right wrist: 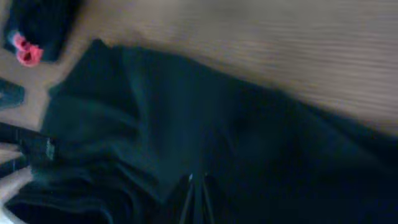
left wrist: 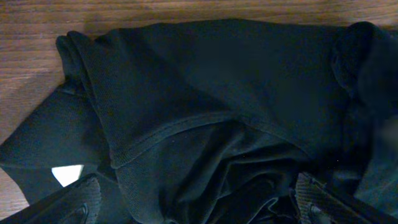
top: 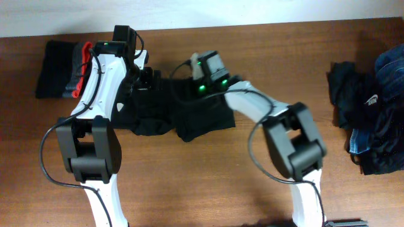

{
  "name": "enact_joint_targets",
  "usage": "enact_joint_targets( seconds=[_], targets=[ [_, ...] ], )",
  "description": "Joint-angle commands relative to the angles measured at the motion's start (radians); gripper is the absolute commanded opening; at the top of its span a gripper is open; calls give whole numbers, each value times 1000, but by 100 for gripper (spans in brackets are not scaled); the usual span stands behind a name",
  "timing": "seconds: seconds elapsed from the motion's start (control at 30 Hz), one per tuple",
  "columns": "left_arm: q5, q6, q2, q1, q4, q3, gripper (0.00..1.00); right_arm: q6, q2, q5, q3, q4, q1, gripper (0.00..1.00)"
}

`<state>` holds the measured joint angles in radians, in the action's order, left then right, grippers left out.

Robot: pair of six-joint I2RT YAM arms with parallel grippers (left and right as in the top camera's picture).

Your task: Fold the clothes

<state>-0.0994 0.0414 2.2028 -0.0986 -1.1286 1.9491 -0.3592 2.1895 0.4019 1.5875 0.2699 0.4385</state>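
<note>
The black shirt [top: 202, 120] lies crumpled at the upper middle of the table [top: 208, 189], between the two arms. The left arm [top: 95, 145] rises from the lower left of the overhead frame, elbow bent, with its wrist pointing up-frame over the shirt's left part. The left fingers [left wrist: 87, 198] stand wide apart at the bottom corners of the wrist view, above creased cloth and a seam, gripping nothing. The right arm [top: 293, 142] comes from the lower right, bends at the elbow and reaches left to the shirt's upper edge. The right fingers [right wrist: 189, 198] are drawn nearly together, a thin slit between them, low against the fabric. That view is blurred, so I cannot tell whether cloth is pinched. A folded stack [top: 57, 60] sits at the upper left, and a loose heap of clothes [top: 372, 120] lies at the right edge.
</note>
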Motion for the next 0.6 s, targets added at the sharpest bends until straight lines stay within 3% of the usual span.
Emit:
enact_joint_targets(
  seconds=[0.0,0.03,0.1,0.23,0.37,0.47,0.57],
  targets=[
    [3,-11,-34,1,3,23,99,126,-150,36,55,87,-58,12],
    [-2,-11,-34,1,15,23,99,164,-182,35,62,140,-69,18],
    [-1,-11,-34,1,80,23,99,220,-238,24,68,225,-86,38],
    [-1,-11,-34,1,167,23,99,232,-330,-64,68,386,-138,61],
    [41,-19,-34,2,166,23,99,232,-362,-85,68,550,-218,68],
    [190,-30,-46,20,117,23,99,267,-356,-85,64,669,-277,72],
    [360,47,-61,63,44,23,99,322,-349,-84,44,741,-320,73]
  ],
)
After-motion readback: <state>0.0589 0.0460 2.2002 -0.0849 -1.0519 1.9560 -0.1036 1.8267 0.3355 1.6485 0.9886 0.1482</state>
